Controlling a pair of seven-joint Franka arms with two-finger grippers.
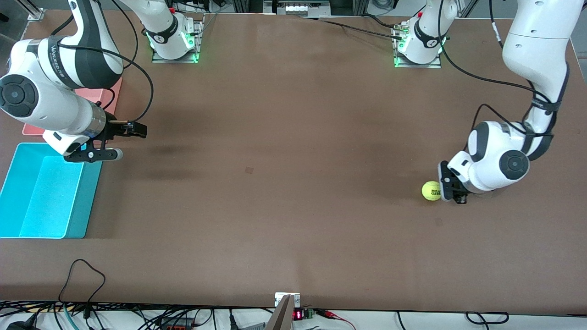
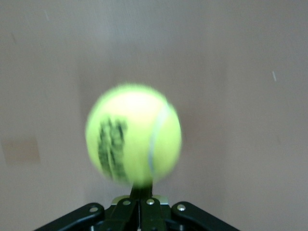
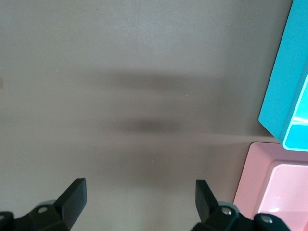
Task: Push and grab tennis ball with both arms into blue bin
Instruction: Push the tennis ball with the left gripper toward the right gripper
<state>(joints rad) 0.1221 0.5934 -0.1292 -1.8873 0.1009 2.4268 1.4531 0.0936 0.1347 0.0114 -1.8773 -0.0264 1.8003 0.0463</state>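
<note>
Yellow-green tennis ball [image 1: 431,190] sits on brown tabletop [image 1: 284,160] near left arm's end, touching tips of left claw [image 1: 451,187]. Left claw pinched shut, empty, held low like a paddle, wrist bent down to surface. Looks like push step just starting. Next move probably needs straight shove across tabletop toward right arm's end. Right claw [image 1: 120,142] spread wide, empty, waiting high by blue bin [image 1: 27,160], pink bin [image 1: 98,96] alongside.

Brown tabletop [image 1: 284,137], tennis ball [image 1: 431,190] resting toward the left arm's end, blue bin [image 1: 78,215] and pink bin [image 1: 98,96] (partly hidden) at the right arm's end
</note>
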